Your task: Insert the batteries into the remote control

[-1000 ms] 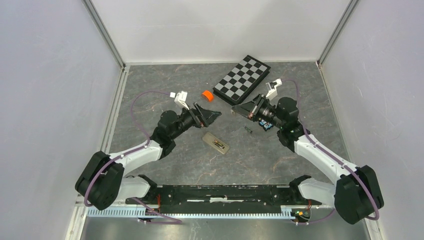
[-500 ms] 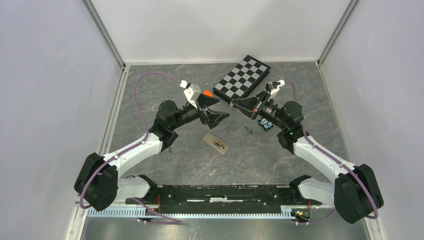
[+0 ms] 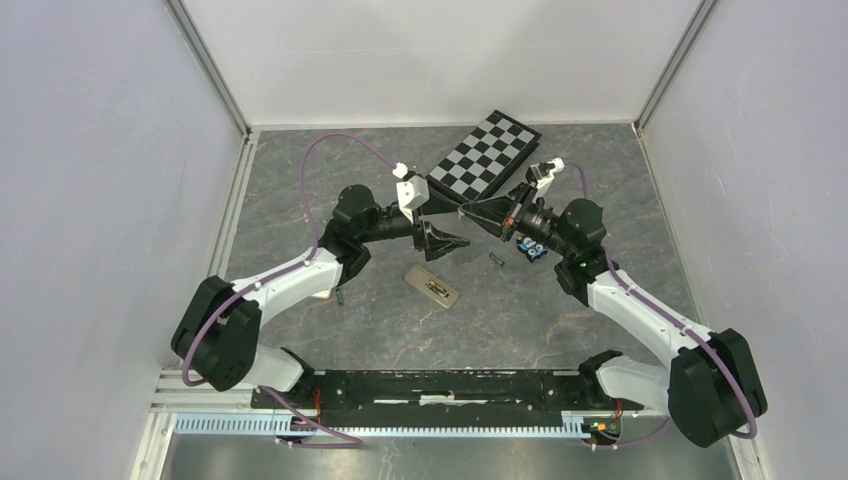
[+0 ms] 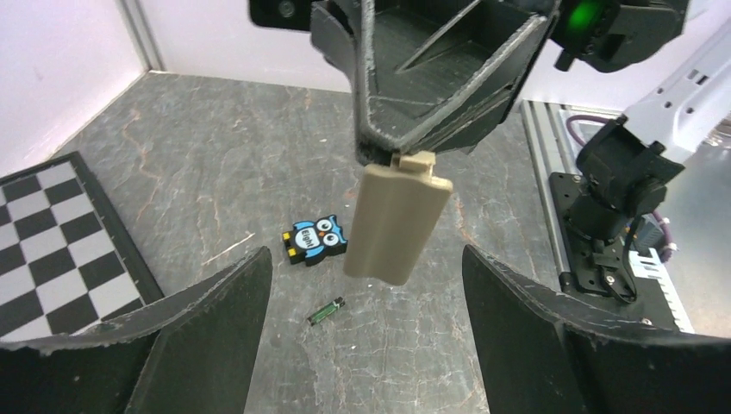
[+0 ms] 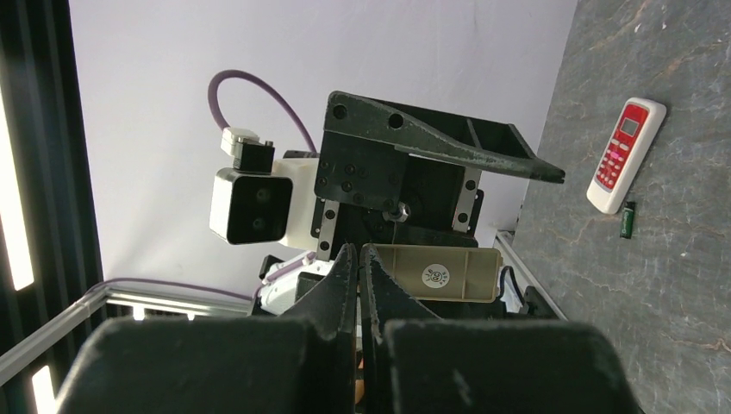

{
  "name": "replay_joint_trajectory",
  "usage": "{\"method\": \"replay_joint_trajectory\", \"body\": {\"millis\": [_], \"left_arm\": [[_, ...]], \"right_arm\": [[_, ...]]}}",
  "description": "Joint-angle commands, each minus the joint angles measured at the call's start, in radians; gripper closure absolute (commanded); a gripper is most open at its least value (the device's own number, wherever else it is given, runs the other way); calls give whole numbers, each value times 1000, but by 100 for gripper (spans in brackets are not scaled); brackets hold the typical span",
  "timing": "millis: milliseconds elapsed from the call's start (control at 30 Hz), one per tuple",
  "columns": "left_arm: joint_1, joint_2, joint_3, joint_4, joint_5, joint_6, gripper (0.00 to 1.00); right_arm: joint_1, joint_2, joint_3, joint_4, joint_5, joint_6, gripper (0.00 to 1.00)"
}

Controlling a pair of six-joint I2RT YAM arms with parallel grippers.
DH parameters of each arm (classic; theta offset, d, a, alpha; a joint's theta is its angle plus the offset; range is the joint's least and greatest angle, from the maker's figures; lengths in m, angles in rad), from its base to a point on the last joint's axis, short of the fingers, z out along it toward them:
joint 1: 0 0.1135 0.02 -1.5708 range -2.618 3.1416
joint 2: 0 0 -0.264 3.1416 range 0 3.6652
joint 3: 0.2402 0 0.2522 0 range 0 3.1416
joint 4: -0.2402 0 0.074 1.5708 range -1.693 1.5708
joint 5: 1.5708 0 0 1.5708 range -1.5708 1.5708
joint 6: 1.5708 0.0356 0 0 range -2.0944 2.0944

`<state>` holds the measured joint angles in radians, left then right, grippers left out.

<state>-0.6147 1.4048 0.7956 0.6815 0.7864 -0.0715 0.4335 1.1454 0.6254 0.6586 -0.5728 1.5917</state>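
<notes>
Overhead, a grey marbled tabletop point(image 3: 380, 330) with two robot arms reaching inward from its near edge. Nearest the arm bases, a tan remote control point(image 3: 432, 288) lies flat, a dark recess showing in its upper side. Just beyond it to the right, and apart from it, lies one small dark battery point(image 3: 494, 259). Near that sits a blue-and-black owl gadget point(image 3: 532, 250).

Above these, raised off the surface, the two grippers meet. The right gripper point(image 5: 359, 259) is clamped on the tabbed end of a tan battery cover point(image 4: 396, 224). The left gripper point(image 4: 364, 257) is spread wide, and the cover hangs between its fingers, touching neither.

The right wrist view shows a second battery point(image 5: 628, 220) just beside a red-and-white remote point(image 5: 624, 155). Farthest back sits a chessboard point(image 3: 483, 160).
</notes>
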Motion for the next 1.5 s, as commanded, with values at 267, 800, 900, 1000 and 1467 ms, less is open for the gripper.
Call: {"method": "replay_joint_trajectory", "body": {"millis": [267, 800, 900, 1000, 1467], "left_arm": [[-2, 45, 79, 48, 204, -11, 42], [0, 39, 68, -13, 137, 57, 70], [-1, 34, 65, -47, 131, 70, 72], [-2, 31, 63, -53, 130, 70, 73], [-8, 73, 65, 54, 89, -1, 40]], "right_arm": [[-2, -9, 45, 23, -67, -13, 100], [-3, -4, 26, -51, -39, -93, 100], [-3, 4, 30, -82, -29, -133, 100], [-3, 6, 31, -108, -11, -160, 100], [-3, -8, 8, -137, 35, -172, 100]]}}
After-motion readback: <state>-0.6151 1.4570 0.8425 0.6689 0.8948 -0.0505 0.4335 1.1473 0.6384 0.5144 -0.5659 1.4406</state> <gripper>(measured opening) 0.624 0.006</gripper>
